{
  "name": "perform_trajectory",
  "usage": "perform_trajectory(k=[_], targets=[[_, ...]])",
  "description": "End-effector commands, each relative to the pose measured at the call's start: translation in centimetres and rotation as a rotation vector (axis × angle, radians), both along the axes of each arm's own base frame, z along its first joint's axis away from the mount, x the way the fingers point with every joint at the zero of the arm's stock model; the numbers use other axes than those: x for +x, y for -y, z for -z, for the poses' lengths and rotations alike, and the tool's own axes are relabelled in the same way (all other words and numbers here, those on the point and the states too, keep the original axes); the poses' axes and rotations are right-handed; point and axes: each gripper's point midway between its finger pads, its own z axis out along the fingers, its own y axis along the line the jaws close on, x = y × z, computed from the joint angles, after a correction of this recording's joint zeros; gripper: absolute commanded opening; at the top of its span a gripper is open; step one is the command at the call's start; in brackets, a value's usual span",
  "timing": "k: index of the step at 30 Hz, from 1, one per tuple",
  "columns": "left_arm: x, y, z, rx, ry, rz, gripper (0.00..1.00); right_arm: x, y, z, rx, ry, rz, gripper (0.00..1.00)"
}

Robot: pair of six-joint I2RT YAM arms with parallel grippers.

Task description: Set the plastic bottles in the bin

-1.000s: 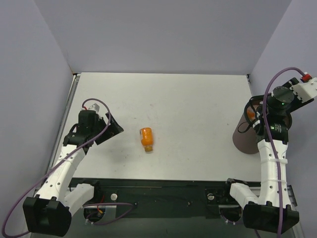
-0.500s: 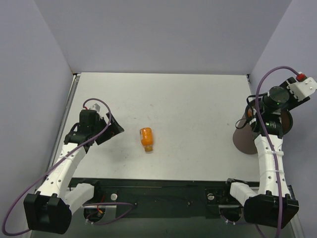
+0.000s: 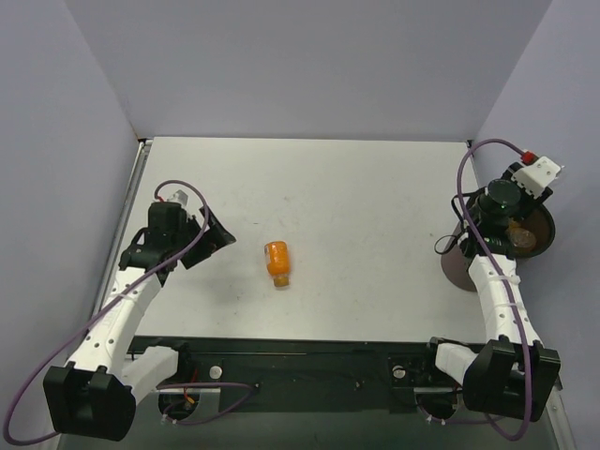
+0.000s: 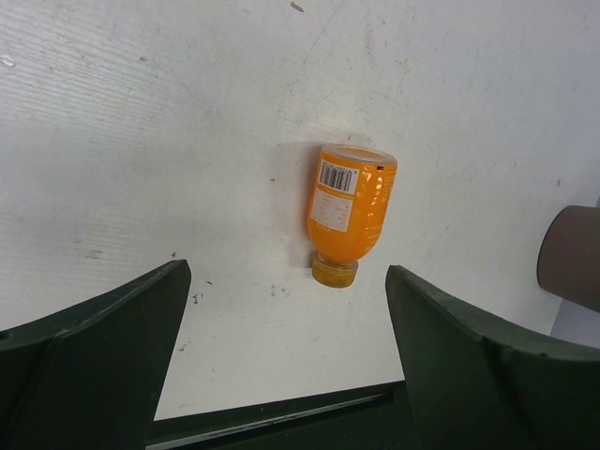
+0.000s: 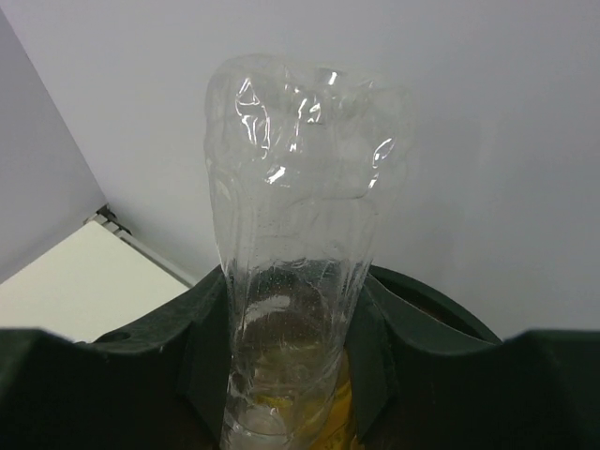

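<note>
Plastic bottles in view outside the bin number two: an orange bottle (image 3: 277, 262) lies on its side on the surface (image 3: 375, 206), ahead of and apart from the spread, empty left fingers (image 4: 112, 328). A clear bottle (image 5: 295, 234) is clamped at its lower end by the right fingers (image 5: 202, 337) above the bin (image 3: 457, 267). The clear one is crumpled, probably very light and easily crushed, so pinch gently; the orange one looks full, heavier and stiffer, and is best taken across its mid-body.

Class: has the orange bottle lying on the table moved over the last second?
No. The orange bottle lies where it was, equally far from the near edge of the table.
</note>
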Motion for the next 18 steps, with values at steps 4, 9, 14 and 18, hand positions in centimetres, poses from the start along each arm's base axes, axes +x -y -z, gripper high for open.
perform_trajectory(k=[4, 9, 14, 18], targets=[[-0.1, -0.6, -1.8, 0.009, 0.059, -0.036, 0.97, -0.5, 0.1, -0.4, 0.03, 0.088, 0.024, 0.86], [-0.8, -0.5, -1.4, 0.002, 0.058, -0.027, 0.97, -1.0, 0.1, -2.1, 0.047, 0.082, 0.032, 0.93], [-0.6, -0.3, -1.5, 0.004, 0.063, -0.013, 0.97, -2.3, -0.1, -4.0, 0.058, 0.136, 0.044, 0.95], [-0.4, -0.1, -1.7, 0.006, 0.068, 0.008, 0.97, -3.6, -0.5, -6.1, 0.064, 0.178, 0.038, 0.95]])
